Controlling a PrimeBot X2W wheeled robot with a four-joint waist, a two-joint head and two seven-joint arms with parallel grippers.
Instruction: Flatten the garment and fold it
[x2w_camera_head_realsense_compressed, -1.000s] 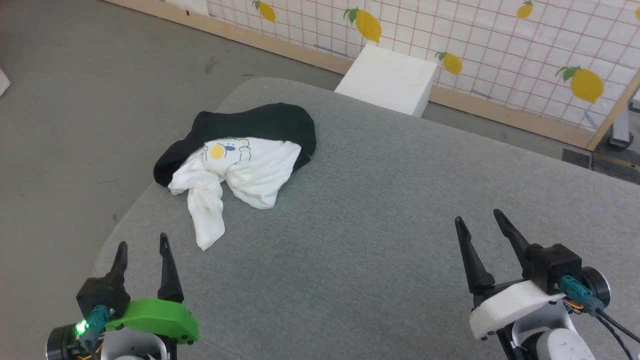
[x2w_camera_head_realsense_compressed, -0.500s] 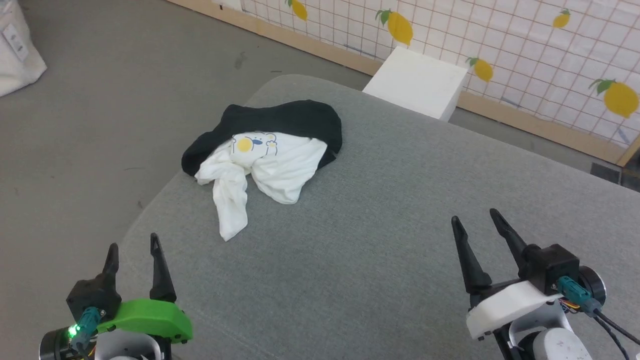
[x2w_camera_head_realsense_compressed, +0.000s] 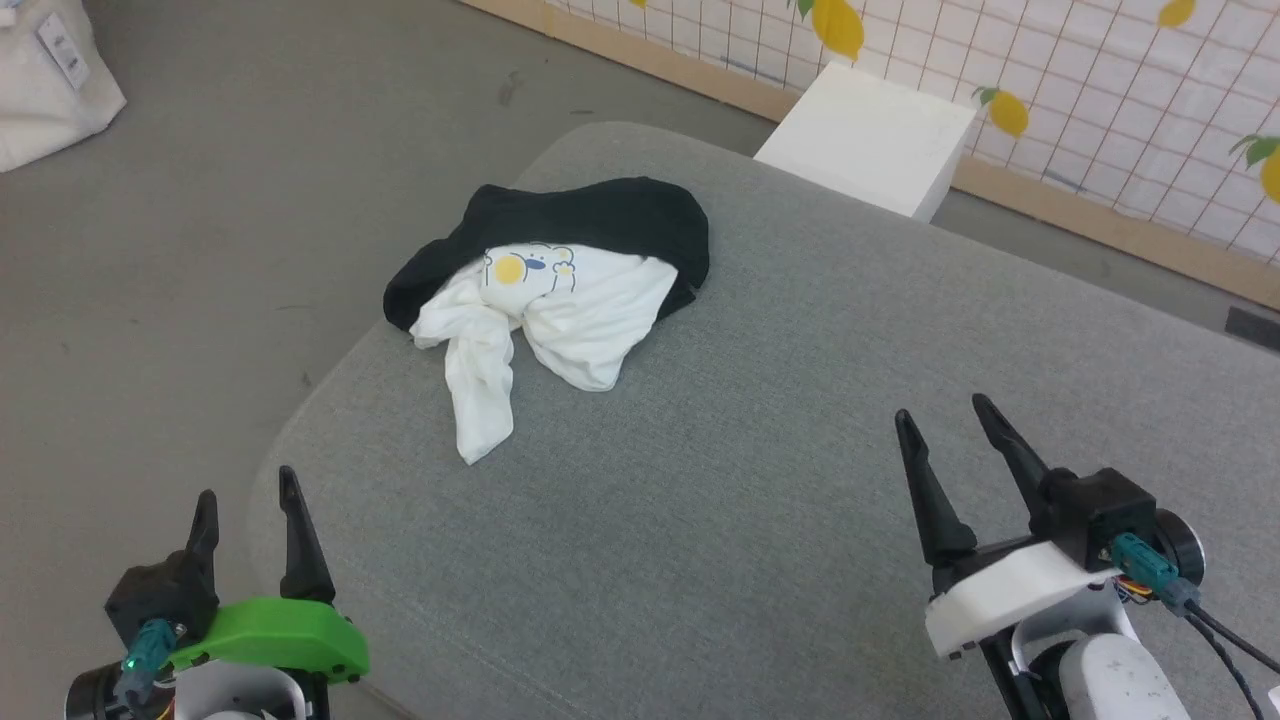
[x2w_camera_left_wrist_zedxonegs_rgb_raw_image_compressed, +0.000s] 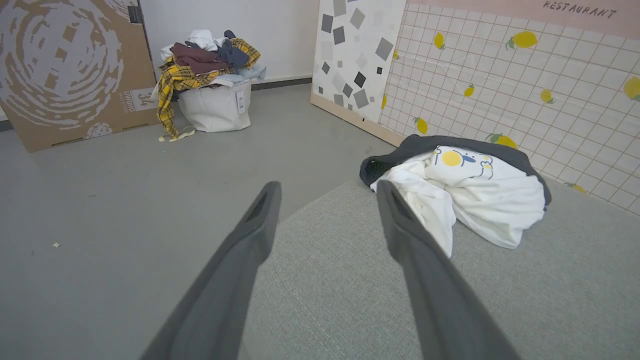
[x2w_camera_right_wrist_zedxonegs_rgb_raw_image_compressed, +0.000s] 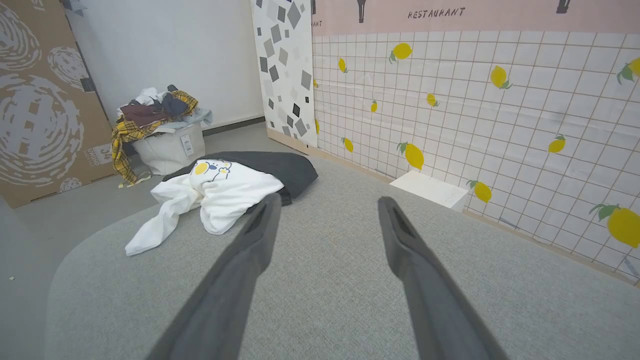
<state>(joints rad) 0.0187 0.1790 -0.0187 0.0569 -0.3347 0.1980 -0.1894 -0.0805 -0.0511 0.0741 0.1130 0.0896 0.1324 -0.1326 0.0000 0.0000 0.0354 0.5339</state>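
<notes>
The garment (x2w_camera_head_realsense_compressed: 560, 310) is seen crumpled in the upper left of the head view, on the grey table (x2w_camera_head_realsense_compressed: 760, 470). The left gripper (x2w_camera_head_realsense_compressed: 247, 483) at lower left and the right gripper (x2w_camera_head_realsense_compressed: 941, 407) at lower right are held released, nothing grasped, well apart from it

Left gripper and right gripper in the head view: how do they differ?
The left gripper wears a green cover; the right gripper a white cover. The left gripper hangs at the edge of the grey table, the right gripper over its surface. Both are open, empty and apart from the garment.
</notes>
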